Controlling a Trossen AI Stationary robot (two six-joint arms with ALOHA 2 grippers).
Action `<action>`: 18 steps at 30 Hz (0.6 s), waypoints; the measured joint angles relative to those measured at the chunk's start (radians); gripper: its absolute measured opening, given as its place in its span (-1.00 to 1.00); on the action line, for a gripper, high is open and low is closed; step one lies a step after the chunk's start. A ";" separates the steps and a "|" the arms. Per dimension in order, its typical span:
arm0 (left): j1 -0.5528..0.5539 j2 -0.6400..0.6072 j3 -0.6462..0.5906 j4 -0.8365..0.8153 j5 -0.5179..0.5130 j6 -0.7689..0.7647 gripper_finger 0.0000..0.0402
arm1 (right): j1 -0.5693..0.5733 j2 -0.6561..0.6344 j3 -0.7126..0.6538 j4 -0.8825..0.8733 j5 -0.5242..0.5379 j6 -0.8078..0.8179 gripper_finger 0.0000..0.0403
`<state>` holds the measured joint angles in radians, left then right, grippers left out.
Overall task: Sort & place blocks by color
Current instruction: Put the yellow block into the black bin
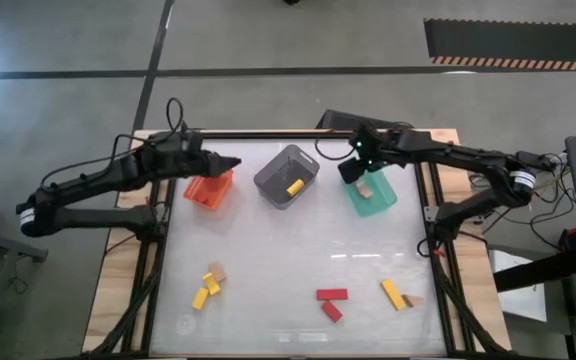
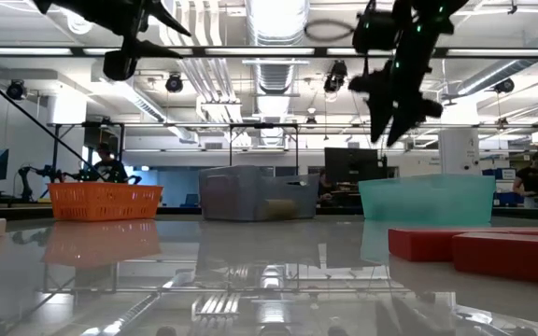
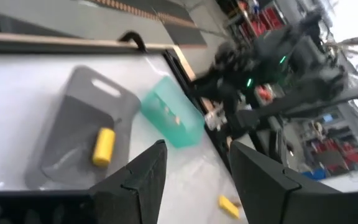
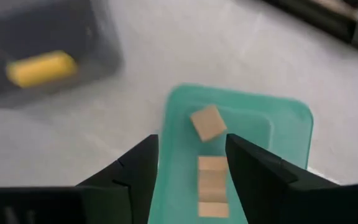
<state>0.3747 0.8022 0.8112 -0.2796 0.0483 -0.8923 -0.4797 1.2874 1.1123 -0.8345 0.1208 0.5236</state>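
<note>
The high view shows the whole counter (image 1: 288,270): three bins in a row at the far side, orange bin (image 1: 209,188), grey bin (image 1: 286,177) and green bin (image 1: 371,193). Loose blocks lie near the front edge: yellow and tan blocks (image 1: 209,284) at the left, two red blocks (image 1: 331,301) in the middle, a yellow bar (image 1: 394,294) at the right.

The right wrist view alone resolves the green bin's contents: a tilted tan cube (image 4: 207,122) and a tan bar (image 4: 212,186) (smooth translucent plastic beneath). One yellow block (image 4: 41,67) lies in the grey bin.

The low view shows the orange bin's lattice wall (image 2: 105,201).

The right gripper (image 4: 188,163) hovers above the green bin, fingers apart, empty. The left gripper (image 3: 194,168) hangs over the orange bin, fingers apart, empty.

No legible writing appears.
</note>
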 joint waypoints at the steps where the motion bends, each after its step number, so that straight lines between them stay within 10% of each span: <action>1: -0.015 0.003 0.000 -0.001 0.000 -0.013 -0.20 | 0.004 -0.014 0.013 0.001 0.001 0.000 -0.14; 18: -0.393 0.194 0.004 -0.269 0.244 -0.401 -0.21 | 0.018 -0.152 0.065 0.001 0.011 0.001 -0.24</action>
<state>-0.0187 0.9967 0.8150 -0.5487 0.2918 -1.2931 -0.4622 1.1359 1.1773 -0.8333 0.1314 0.5249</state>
